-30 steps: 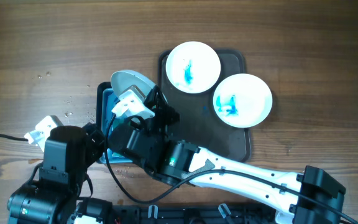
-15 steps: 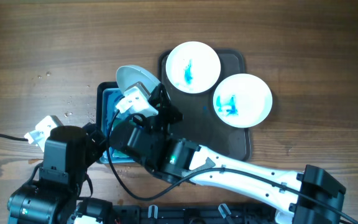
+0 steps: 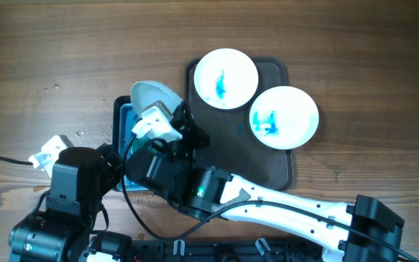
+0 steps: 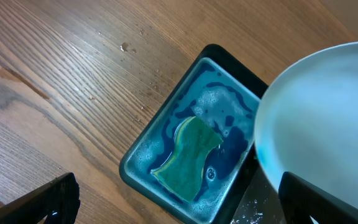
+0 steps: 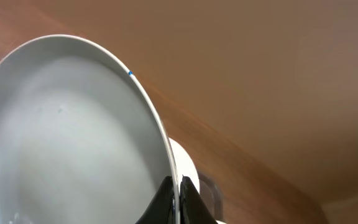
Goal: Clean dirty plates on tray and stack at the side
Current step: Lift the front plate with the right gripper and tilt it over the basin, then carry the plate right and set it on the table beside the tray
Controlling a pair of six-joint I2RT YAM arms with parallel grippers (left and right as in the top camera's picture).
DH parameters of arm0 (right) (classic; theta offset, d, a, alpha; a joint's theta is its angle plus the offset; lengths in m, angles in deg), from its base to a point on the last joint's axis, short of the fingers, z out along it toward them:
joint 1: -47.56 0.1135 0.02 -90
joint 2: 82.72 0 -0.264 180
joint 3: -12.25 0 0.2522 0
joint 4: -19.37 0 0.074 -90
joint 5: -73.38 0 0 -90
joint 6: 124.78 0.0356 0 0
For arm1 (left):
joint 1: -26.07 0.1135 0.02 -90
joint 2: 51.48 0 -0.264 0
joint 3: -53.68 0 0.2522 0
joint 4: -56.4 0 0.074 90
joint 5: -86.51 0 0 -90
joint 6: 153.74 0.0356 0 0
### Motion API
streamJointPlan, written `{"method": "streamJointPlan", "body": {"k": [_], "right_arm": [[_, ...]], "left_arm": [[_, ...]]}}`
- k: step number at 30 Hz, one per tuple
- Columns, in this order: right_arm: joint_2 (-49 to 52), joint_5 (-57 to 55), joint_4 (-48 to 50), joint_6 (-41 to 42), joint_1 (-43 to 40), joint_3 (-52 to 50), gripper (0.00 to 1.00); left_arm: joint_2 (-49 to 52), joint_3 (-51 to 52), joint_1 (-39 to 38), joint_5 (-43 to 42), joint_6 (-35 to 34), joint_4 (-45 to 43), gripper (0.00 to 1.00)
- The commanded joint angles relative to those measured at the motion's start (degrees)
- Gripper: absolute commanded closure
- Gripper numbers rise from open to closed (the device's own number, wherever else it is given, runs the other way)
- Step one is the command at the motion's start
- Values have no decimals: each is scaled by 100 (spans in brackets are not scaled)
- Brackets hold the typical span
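Pinching the held plate [image 5: 73, 137] by its rim, my right gripper [image 5: 178, 193] has both fingers [image 5: 162, 200] pressed against the thin edge, at the plate's 5 o'clock in my right wrist view. The plate stands tilted up on edge. Its hollow face is plain grey-white, with one tiny blue speck on the rim near 1 o'clock.

From overhead, this plate hangs over the 12 o'clock end of the basin [image 4: 225, 109] of blue water. Whether its lower edge touches the water I cannot tell. A green sponge [image 4: 188, 158] lies in the basin, near its middle.

My left gripper [image 4: 179, 199] hovers above the basin with its fingers [image 4: 51, 202] spread wide, at 7 and 5 o'clock of the left wrist view, gripping nothing.

The tray [image 3: 268, 164] sits at the basin's 3 o'clock on the wooden table [image 3: 64, 44]. The first plate [image 3: 226, 78] rests toward the tray's 11 o'clock, overlapping the far rim, with a blue streak near its centre. The second plate [image 3: 284, 117] lies at the tray's 3 o'clock, overhanging that rim, with blue smears on its 9 o'clock side. The rims of these two plates meet or nearly meet; I cannot tell which.

Small water drops [image 3: 78, 135] dot the table at the basin's 9 o'clock.
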Motion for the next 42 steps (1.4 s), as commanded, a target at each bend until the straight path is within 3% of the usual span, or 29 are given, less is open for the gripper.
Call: {"method": "streamJointPlan", "body": {"k": [1, 7, 11, 16, 19, 24, 30, 35, 42], "right_arm": [[74, 31, -107, 431, -46, 122, 96], [-9, 1320, -909, 2264, -560, 122, 96], [-568, 3440, -1860, 3633, -1853, 146, 96], [-1397, 6520, -2450, 3633, -3923, 146, 96], [-1740, 7442, -2924, 3654, -5320, 146, 96], [-1709, 7316, -3877, 3578, -7847, 131, 96], [-1067, 6920, -4072, 3176, -9691, 101, 96], [-302, 6802, -4120, 3182, -10417, 98, 96], [616, 6319, -4194, 2977, -10354, 68, 96]], "left_arm": [[-26, -57, 22, 133, -74, -20, 0], [-26, -57, 22, 133, -74, -20, 0], [-26, -57, 22, 133, -74, -20, 0], [-26, -57, 22, 133, -74, -20, 0], [-26, -57, 22, 133, -74, -20, 0], [-26, -57, 22, 133, -74, -20, 0], [-26, -57, 22, 133, -74, -20, 0], [-26, -57, 22, 133, -74, -20, 0], [-26, -57, 22, 133, -74, -20, 0]]}}
